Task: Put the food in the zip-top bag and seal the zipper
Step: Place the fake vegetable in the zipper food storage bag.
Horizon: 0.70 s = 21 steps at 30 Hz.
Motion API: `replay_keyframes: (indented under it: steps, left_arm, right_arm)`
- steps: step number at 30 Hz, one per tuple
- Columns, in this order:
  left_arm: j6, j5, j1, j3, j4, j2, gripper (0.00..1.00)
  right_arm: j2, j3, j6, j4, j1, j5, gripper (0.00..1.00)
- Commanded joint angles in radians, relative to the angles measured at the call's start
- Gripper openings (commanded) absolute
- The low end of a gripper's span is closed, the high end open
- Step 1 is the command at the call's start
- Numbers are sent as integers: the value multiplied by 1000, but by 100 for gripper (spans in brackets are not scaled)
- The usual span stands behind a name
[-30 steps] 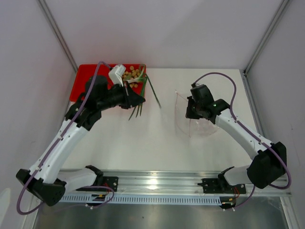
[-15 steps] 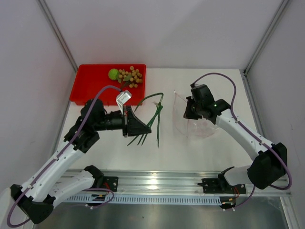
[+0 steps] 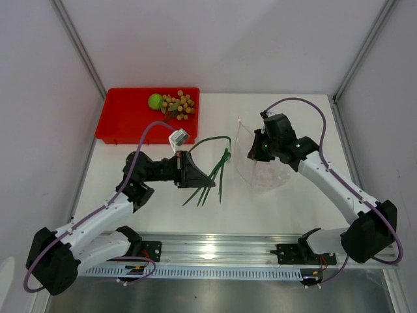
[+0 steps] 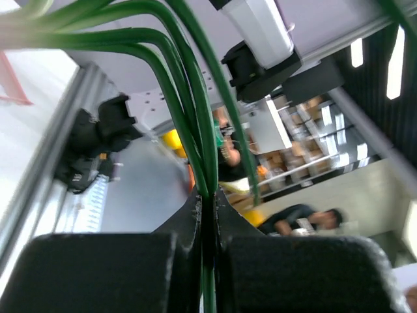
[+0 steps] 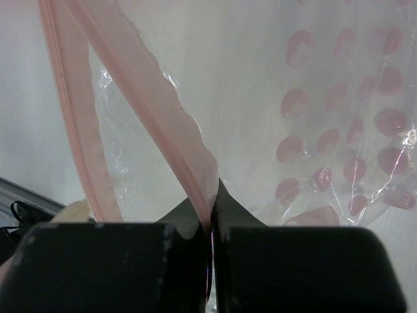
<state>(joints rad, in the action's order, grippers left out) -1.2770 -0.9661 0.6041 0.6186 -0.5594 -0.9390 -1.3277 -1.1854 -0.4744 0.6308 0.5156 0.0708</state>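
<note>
the white worktop [image 3: 287, 212] carries a red tray [image 3: 124, 124] at its far left corner. right of centre is the clear zip-top bag [image 3: 264, 171], mouth gaping, with one lip of its pinkish zipper [image 5: 153, 127] pinched in the right gripper [image 3: 253, 151]. the left gripper [image 3: 195, 177] is clenched on the sprig of long green leaves [image 3: 216, 171], held just left of the bag. the tan fruit bunch [image 3: 178, 105] and the lime-green fruit [image 3: 155, 101] lie touching in the tray.

Left gripper [image 3: 206, 182]: I've drawn it back from the tray [image 3: 120, 124] to mid-table, closer to my base.
Sprig [image 3: 218, 166]: it came along pinched in my fingers, and its tips are now near the bag [image 3: 266, 175].
Lime [image 3: 155, 100], bunch [image 3: 180, 104]: uncovered since my arm left.
Right gripper [image 3: 251, 154]: nudged slightly left, taking the bag's mouth edge with it.
</note>
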Motion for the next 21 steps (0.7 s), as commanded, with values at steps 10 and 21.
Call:
replay_keyframes:
  steps: [10, 21]
  left_arm:
    - [-217, -8, 3, -2, -341, -3, 1]
    - [-217, 26, 6, 29, -258, 28, 1]
  right_arm:
    - [28, 10, 3, -48, -3, -2, 0]
    - [25, 20, -15, -77, 15, 14, 0]
